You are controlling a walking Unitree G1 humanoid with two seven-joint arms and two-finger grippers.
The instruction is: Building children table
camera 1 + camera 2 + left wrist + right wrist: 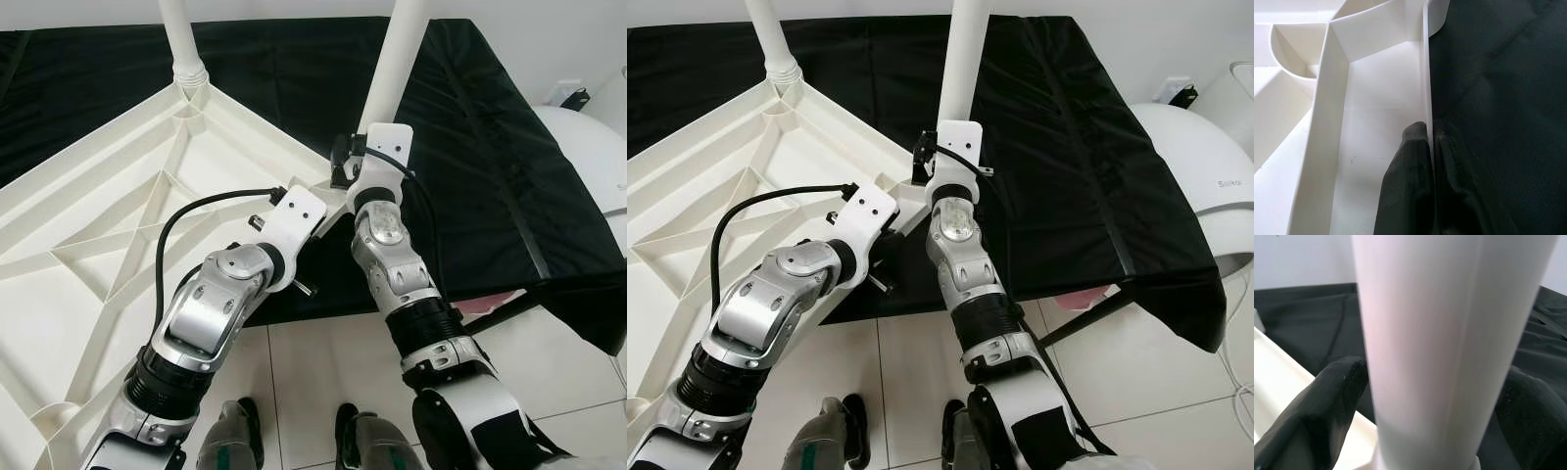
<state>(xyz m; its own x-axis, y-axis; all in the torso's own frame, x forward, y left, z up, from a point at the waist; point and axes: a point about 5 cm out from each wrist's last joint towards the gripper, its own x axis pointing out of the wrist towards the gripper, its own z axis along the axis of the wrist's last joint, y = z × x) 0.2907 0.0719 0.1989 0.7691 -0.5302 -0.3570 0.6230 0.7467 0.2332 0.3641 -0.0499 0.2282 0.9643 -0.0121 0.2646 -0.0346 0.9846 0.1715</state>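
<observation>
Your head views looked down over both arms, sharing the upturned tabletop [88, 245]; wrist views sat close in.

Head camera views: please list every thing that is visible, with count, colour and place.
Table top: one, white, upside down with ribs showing, on the black cloth.
Table legs: two, white, upright; one in the far corner socket, one held at the near corner.
Black cloth: one, covering the work surface.
Round appliance: one, white, far right.
Floor tiles: white, below.
Left gripper: black fingers pinching the table top's edge wall.
Right gripper: black fingers around the near leg.
</observation>
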